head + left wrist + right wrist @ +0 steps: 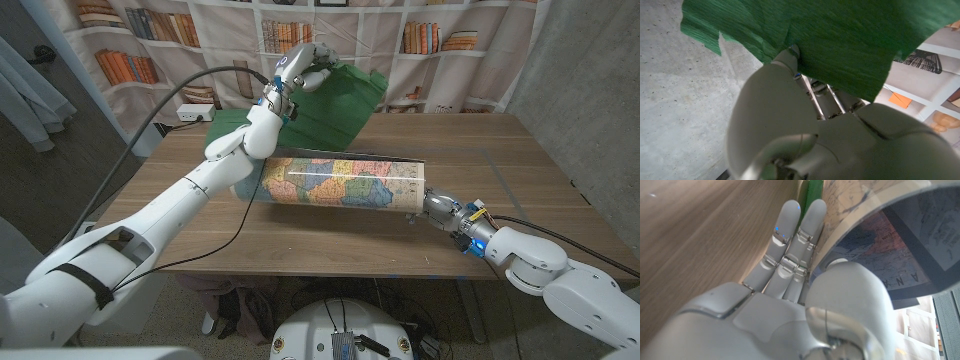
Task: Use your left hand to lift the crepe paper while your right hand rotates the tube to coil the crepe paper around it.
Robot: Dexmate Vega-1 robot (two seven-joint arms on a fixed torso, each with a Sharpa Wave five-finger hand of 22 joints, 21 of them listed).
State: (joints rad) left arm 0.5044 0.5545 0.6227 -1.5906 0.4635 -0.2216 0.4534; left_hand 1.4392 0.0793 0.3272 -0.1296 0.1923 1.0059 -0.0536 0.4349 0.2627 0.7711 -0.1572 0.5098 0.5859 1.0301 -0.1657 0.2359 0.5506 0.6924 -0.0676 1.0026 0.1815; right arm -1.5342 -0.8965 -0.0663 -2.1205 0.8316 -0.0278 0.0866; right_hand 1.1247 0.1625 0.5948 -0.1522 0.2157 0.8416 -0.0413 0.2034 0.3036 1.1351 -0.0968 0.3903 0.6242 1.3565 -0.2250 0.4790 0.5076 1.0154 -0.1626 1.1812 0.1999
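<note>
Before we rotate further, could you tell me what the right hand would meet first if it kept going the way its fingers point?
The right hand points along the map-printed tube it holds, so it would slide along the tube; depth beyond is unclear.

A wooden table [520, 180] stood in the middle of the scene. Behind it, along the far side, hung a backdrop curtain [440, 50] printed with white bookshelves and rows of books. To the far right rose a bare grey concrete wall [590, 90]. At far left a pale grey drape [25, 95] hung down, and what looked like a white power strip [192, 115] sat by the backdrop's foot. The floor at left was dark grey.
</note>
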